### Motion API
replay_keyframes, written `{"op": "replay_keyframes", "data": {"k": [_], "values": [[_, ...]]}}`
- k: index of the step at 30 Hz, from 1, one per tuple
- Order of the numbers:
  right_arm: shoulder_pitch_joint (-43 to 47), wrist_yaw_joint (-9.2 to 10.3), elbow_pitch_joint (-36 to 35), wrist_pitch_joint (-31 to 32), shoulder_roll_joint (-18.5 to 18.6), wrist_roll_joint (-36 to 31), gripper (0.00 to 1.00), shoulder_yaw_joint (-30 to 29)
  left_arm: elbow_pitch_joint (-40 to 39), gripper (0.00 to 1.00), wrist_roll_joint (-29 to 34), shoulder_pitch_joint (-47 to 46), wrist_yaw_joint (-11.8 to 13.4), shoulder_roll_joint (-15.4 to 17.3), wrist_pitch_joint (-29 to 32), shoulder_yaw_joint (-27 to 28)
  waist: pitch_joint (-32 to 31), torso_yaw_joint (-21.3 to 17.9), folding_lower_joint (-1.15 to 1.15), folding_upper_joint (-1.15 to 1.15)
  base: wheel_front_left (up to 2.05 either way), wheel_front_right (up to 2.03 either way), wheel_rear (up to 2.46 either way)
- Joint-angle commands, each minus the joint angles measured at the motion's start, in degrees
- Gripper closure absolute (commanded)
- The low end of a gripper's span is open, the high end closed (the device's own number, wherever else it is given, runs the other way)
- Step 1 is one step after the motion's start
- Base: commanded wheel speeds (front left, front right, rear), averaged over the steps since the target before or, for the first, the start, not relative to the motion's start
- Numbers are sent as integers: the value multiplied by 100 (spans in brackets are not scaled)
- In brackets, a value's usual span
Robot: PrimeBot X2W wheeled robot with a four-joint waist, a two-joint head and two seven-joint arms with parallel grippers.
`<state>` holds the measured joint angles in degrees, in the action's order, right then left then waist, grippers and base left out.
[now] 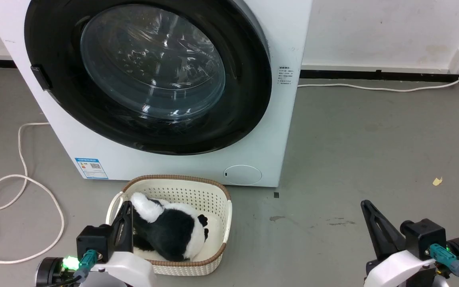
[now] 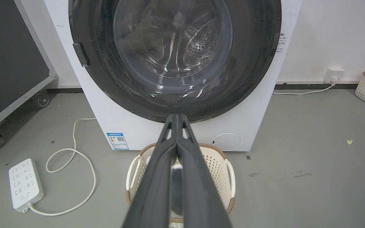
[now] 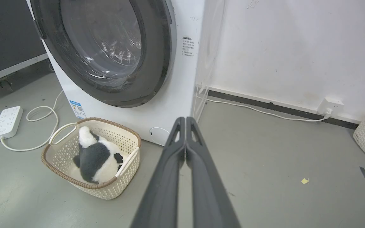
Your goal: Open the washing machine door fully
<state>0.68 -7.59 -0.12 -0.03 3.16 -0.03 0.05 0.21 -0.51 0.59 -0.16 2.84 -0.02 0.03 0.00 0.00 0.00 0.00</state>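
- left gripper [image 2: 176, 116]: two dark fingers pressed together at the tips, nothing between them, holding nothing.
- right gripper [image 3: 185, 118]: same, closed tip to tip, empty.
- washing machine door [image 1: 150, 75]: straight ahead of the left gripper and higher than its tips. Black ring with a clear glass bowl, lying flat against the machine front, looks closed. Neither gripper touches it.
- dark handle tab [image 1: 40, 77] sits on the door's edge, ahead and to the left of the left gripper.
- washing machine [image 1: 281, 131]: white box ahead of the left gripper and ahead-left of the right one. Steel drum visible through the glass in the left wrist view.
- cream basket [image 1: 173, 178]: on the floor under and just ahead of the left gripper's fingers, between them and the machine. Panda plush [image 1: 173, 231] lies inside.
- round white filter cover [image 1: 242, 174]: low on the machine front, ahead-right of the left gripper.
- blue sticker [image 1: 91, 168]: ahead-left of the left gripper.
- right gripper is over bare grey floor [image 1: 353, 139], well apart from the machine. Yellow scrap [image 1: 436, 181] ahead-right of it.
- power strip [image 2: 24, 185] and looped white cable [image 2: 74, 177]: off to the left of the left gripper.
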Motion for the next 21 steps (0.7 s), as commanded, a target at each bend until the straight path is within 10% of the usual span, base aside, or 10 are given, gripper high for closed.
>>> {"op": "replay_keyframes", "data": {"k": [1, 10, 11, 21], "values": [[-68, 10, 12, 3, -28, 3, 100, -5, -21, 100, 51, -59, 16, 4, 2, -3, 0, 0, 0, 0, 0, 0, 0], [-68, 10, 12, 3, -28, 3, 100, -5, -21, 100, 51, -59, 16, 4, 2, -3, 0, 0, 0, 0, 0, 0, 0], [0, 0, 0, 0, 0, 0, 0, 1, 0, 0, 0, 0, 0, 0, 0, 1, 0, 0, 0, 0, 0, 0, 0], [10, 1, -4, -97, -2, 68, 0, 30, 3, 0, -30, 14, 13, 0, -97, -42, 18, 0, 0, 0, 0, 0, 0]]}}
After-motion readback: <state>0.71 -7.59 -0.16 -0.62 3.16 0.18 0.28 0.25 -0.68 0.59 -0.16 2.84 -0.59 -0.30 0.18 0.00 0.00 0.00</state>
